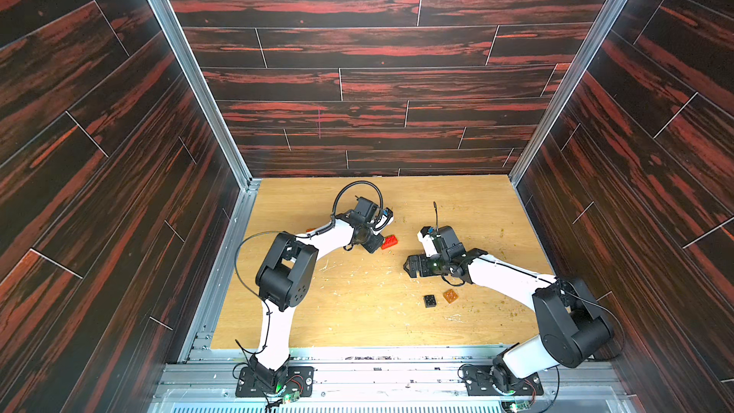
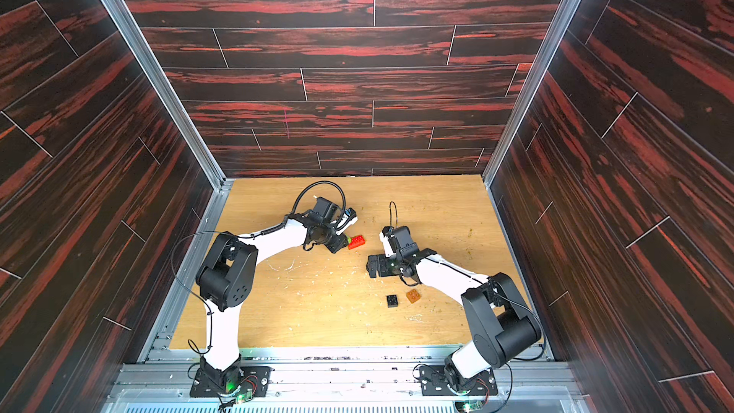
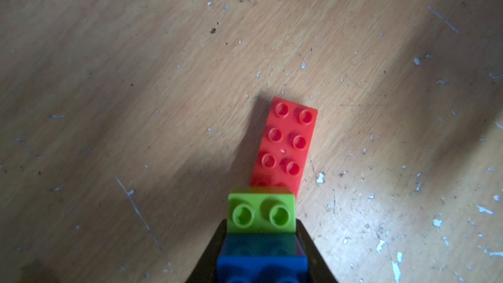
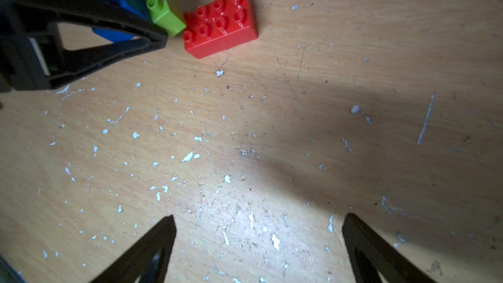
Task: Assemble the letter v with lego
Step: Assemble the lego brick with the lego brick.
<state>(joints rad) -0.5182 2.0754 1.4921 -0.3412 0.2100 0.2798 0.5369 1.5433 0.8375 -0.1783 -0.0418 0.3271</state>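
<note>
Scuffed tabletop (image 4: 272,132) is bracing nothing: left gripper (image 3: 262,234), clamped on the blue-green stack (image 3: 261,213), is meeting the red brick (image 3: 285,142), which may skid; right gripper (image 4: 260,217) is gaping empty.

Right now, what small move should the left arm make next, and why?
Probably lower the left gripper, shut on the joined blue brick and lime green brick, and press the green end onto the red brick's nearest studs: the left wrist view shows it covering them.
</note>
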